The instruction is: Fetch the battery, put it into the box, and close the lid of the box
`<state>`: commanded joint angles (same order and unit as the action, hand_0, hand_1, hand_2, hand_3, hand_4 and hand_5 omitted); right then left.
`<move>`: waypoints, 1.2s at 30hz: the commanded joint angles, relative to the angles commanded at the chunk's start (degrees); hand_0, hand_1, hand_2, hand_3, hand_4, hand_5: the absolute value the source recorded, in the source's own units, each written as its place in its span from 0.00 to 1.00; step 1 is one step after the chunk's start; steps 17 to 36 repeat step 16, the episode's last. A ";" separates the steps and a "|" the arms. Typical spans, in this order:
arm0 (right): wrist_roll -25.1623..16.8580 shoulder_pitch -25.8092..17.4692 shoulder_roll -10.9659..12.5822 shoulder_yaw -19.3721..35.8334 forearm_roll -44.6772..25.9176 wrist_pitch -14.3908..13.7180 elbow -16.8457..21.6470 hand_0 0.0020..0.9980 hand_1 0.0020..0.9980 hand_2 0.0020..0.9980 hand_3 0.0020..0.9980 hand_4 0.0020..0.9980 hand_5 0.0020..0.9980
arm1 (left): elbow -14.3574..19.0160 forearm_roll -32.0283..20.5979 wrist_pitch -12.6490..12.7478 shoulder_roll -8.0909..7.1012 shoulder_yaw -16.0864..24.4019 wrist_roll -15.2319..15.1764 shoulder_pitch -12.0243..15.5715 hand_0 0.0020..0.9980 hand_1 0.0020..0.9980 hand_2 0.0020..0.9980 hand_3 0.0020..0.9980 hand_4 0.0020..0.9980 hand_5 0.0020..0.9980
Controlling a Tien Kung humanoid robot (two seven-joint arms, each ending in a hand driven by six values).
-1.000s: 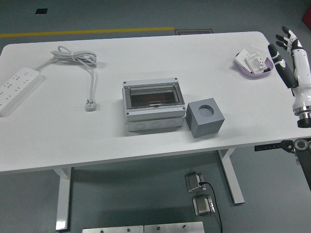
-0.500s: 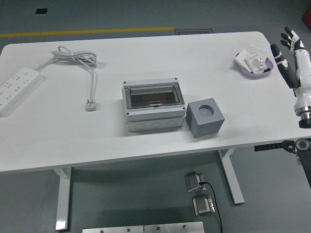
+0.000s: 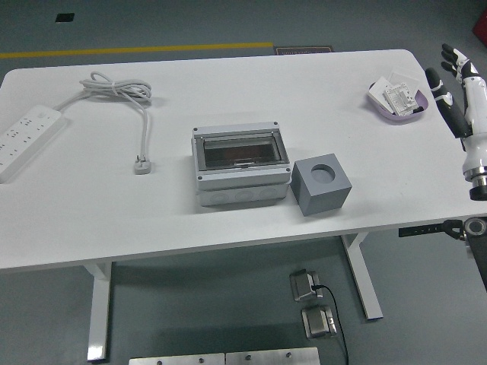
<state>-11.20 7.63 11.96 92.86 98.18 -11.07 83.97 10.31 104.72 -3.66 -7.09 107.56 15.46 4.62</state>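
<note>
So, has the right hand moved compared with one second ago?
Yes. The right hand has drifted right, away from the purple dish, toward the picture's edge.

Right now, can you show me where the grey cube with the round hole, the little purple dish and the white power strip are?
grey cube with the round hole (image 3: 322, 185): head view, on its top face.
little purple dish (image 3: 378, 101): head view, on its left rim.
white power strip (image 3: 24, 140): head view, on the middle of its socket face.

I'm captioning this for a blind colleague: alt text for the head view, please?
A grey box sits mid-table beside a grey cube; the robot's right hand, fingers open, hovers near a purple tray. A power strip lies far left.
</note>
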 joint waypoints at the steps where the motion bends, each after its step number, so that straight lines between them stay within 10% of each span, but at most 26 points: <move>1: 0.00 -0.04 0.01 0.03 0.01 0.01 0.00 1.00 0.87 0.90 0.90 1.00 1.00 | 0.00 0.13 0.06 -0.04 0.11 0.01 -0.04 0.65 0.71 0.68 0.61 0.65 0.15; 16: -0.11 -2.55 -1.57 1.80 0.02 -0.01 0.15 1.00 0.87 0.90 0.89 1.00 1.00 | 0.00 0.31 10.58 -1.66 2.60 -5.84 -0.43 0.68 0.74 0.73 0.62 0.68 0.17; 36: -0.11 -2.55 -1.57 1.80 0.02 -0.01 0.15 1.00 0.87 0.90 0.89 1.00 1.00 | 0.00 0.31 10.58 -1.66 2.60 -5.84 -0.43 0.68 0.74 0.73 0.62 0.68 0.17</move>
